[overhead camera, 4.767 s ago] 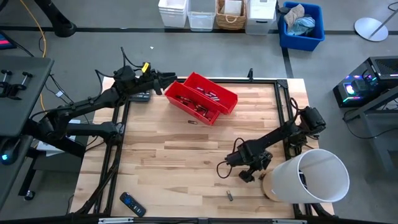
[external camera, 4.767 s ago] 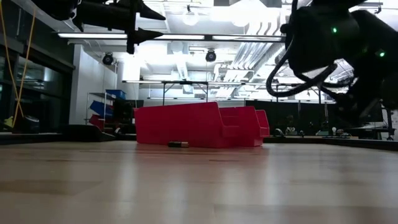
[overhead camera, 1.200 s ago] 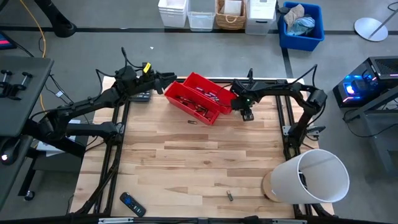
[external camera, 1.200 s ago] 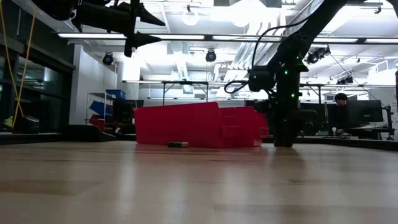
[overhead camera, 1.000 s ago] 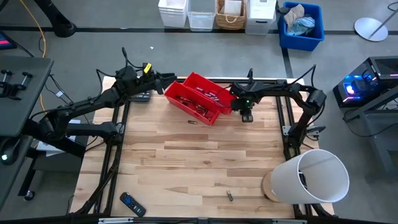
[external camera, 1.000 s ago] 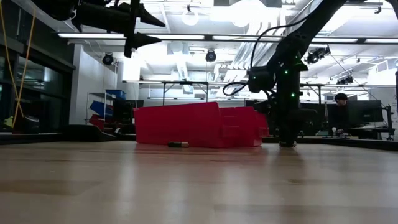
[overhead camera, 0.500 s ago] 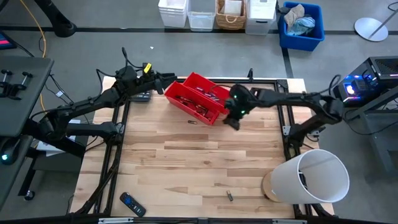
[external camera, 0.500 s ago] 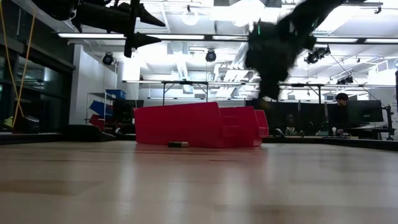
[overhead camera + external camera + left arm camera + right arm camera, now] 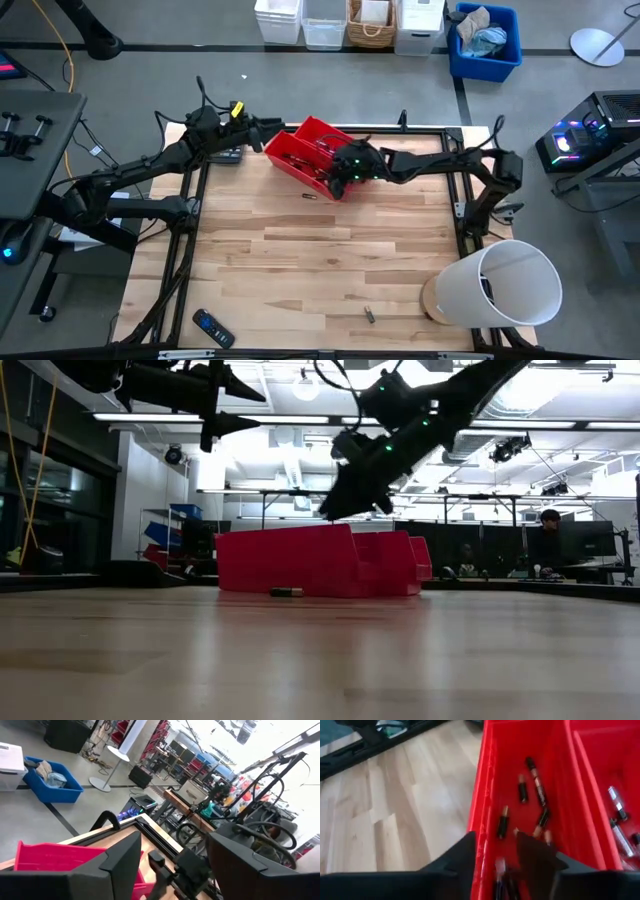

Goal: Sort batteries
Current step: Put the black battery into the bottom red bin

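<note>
Two red bins [image 9: 300,165] [image 9: 352,145] stand side by side at the table's far middle. Dark batteries with copper ends [image 9: 522,790] lie in the nearer bin [image 9: 485,780], silver ones [image 9: 619,815] in the farther bin. One battery [image 9: 310,196] [image 9: 286,592] lies on the wood just in front of the bins, another [image 9: 369,315] near the front edge. My right gripper [image 9: 337,183] [image 9: 495,870] hovers open above the nearer bin, tilted down toward it. My left gripper [image 9: 278,125] [image 9: 172,870] hangs open in the air at the bins' far left end.
A big white bucket [image 9: 500,285] stands upright at the near right corner. A black remote control [image 9: 213,328] lies at the near left edge, and a dark calculator [image 9: 228,155] under the left arm. Bare wood fills the table's middle.
My right gripper has risen from the table beside the white bucket and swung toward the table's far side, and now stands tilted over the nearer bin. My left arm has kept still.
</note>
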{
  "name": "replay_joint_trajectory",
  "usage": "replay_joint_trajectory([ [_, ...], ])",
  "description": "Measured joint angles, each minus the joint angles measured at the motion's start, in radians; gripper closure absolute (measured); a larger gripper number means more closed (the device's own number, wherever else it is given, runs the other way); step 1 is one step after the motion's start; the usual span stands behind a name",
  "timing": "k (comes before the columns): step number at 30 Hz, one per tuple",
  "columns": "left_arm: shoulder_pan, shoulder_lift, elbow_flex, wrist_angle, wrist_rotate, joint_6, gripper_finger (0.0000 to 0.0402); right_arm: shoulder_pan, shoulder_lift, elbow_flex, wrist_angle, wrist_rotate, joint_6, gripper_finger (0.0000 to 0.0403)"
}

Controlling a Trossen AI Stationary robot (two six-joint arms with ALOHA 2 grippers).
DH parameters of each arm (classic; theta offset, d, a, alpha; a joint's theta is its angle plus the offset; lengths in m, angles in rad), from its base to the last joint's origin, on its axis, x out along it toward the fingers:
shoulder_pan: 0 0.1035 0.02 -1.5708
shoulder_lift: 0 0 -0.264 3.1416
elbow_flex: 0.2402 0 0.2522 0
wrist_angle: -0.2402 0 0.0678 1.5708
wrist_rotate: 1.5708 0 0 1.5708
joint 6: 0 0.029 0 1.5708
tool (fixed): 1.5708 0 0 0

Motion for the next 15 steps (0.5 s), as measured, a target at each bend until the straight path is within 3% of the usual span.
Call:
replay_joint_trajectory([
  [4, 0.000, 0.000, 0.000, 0.000, 0.014, 0.000, 0.0188, 0.001, 0.015, 0.078, -0.086, 0.076, -0.032, 0.0221],
  [7, -0.003, 0.000, 0.002, -0.008, 0.060, 0.003, 0.0188, -0.020, -0.004, 0.169, -0.278, 0.070, -0.054, 0.0192],
  [9, -0.039, 0.023, 0.047, -0.145, 0.097, 0.080, 0.0188, -0.034, -0.026, 0.238, -0.400, 0.050, -0.059, 0.0185],
  [11, -0.107, 0.079, 0.117, -0.386, 0.096, 0.248, 0.0188, -0.045, -0.058, 0.293, -0.509, 0.052, -0.097, 0.0183],
  [13, -0.166, 0.157, 0.184, -0.599, 0.052, 0.426, 0.0188, -0.055, -0.092, 0.345, -0.589, 0.078, -0.136, 0.0182],
  [15, -0.225, 0.238, 0.244, -0.699, 0.011, 0.547, 0.0188, -0.068, -0.131, 0.391, -0.654, 0.114, -0.165, 0.0182],
])
